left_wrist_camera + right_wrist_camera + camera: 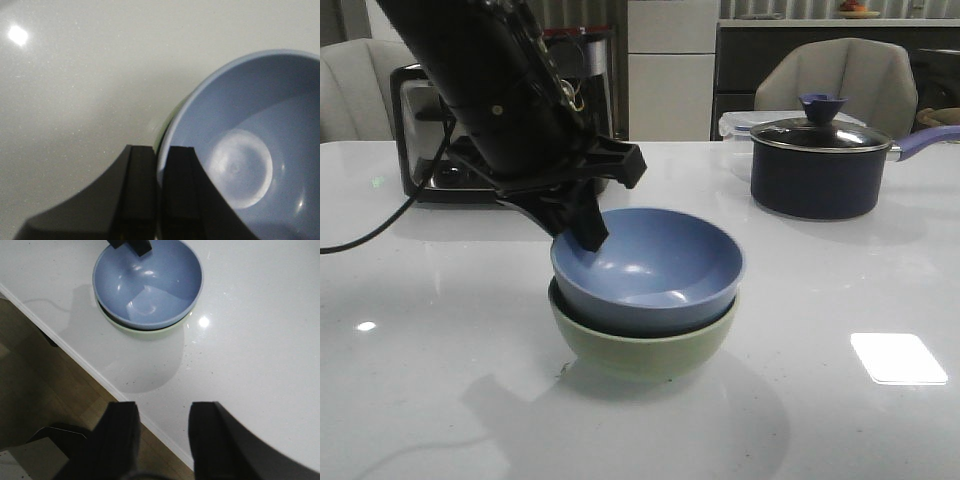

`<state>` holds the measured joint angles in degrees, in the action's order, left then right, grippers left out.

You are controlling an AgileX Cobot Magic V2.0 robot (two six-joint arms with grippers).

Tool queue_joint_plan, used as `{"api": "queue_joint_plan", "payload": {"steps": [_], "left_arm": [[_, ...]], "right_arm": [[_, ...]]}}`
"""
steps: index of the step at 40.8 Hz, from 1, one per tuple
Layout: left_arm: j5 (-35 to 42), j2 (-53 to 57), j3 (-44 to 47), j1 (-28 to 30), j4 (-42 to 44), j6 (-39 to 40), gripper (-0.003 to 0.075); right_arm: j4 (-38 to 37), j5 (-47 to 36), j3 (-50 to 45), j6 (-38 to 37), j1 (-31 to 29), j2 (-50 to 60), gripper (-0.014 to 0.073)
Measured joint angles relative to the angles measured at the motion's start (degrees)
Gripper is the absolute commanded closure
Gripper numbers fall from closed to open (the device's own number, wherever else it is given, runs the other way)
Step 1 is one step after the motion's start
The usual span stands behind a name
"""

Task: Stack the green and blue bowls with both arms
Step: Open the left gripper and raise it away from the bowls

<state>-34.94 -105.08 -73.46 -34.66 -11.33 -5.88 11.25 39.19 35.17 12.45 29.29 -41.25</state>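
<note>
Between my left fingers (161, 195) sits the rim of the blue bowl (650, 268), pinched tight, the bowl nested inside the green bowl (642, 343) on the counter (840, 300). My right fingers (162, 437) hang apart, holding nothing, well away near the counter's edge. Lifting before letting go could tip the stack or drag both bowls.

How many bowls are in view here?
2. The blue bowl sits nested inside the green bowl at the table's middle, its rim pinched by the left gripper. No others visible.
</note>
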Motion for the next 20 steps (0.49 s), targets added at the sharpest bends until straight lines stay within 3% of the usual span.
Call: {"api": "queue_joint_plan", "payload": {"steps": [9,20], "left_arm": [[0.8,-0.4,0.0,0.0,-0.7,0.0,0.0352],[-1.8,6.7,0.0,0.0,3.5,0.0,0.0348]], "right_arm": [[0.0,0.0,0.0,0.0,0.0,0.0,0.0219],[0.0,0.0,0.0,0.0,0.0,0.0,0.0219]]}}
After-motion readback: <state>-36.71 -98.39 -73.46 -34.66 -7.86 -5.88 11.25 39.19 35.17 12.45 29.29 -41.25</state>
